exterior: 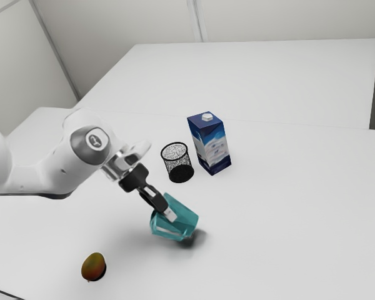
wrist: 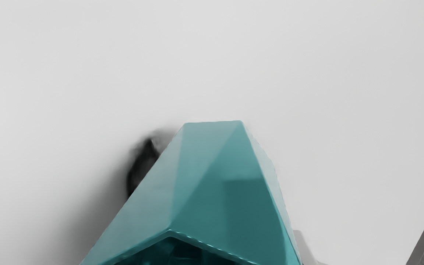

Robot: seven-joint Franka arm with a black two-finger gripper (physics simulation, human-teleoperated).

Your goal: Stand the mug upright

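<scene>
Gripper [exterior: 168,214]: holding the mug; opening cannot be told.
Mug [wrist: 212,173]: teal, faceted, tilted, at gripper.
Bin [exterior: 182,173]: black mesh, near gripper.

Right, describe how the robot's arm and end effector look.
The arm is smooth, rounded and white, with a grey disc bearing a pale logo at one joint. Silvery parts lead to the black end effector, whitish at its far end.
</scene>
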